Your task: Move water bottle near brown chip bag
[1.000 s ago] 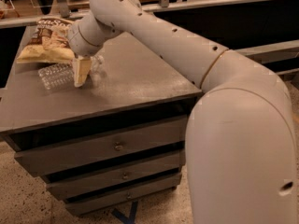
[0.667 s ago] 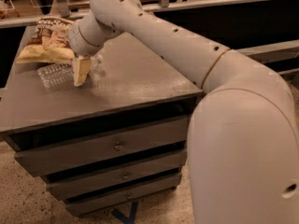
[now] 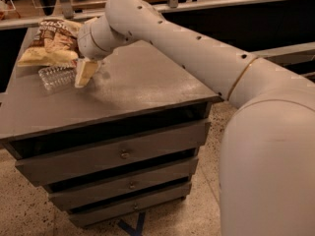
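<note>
**Bottle already beside the bag: a gentle finish is what is left**

The hand (image 3: pixel 86 73) hangs low over the tabletop (image 3: pixel 147 87), its cream-coloured tip a little way above the surface. Whether it is apart or clamped on anything I cannot tell. The water bottle (image 3: pixel 55 76) lies on its side right against the hand, on the side facing the brown chip bag (image 3: pixel 49 41). The bag sits just past the bottle, with its pale lower edge close to the bottle's upper flank.

Judged from this layout, the move looks nearly complete. To end it well, the hand should lift straight up without sweeping sideways. The bottle is round and lying flat, so a nudge would probably roll it, and a push toward the bag would crumple the bag or drive it toward the far edge.

The bottle is clear, ribbed plastic, light and likely to dent under a squeeze. The bag is thin glossy film, puffed and creased, dark brown with white lettering and pictured chips. The tabletop is flat, matte grey and faintly speckled, above a stack of drawers (image 3: pixel 123 154) with small knobs. The arm (image 3: pixel 187 38) is smooth, pale and tubular.
</note>
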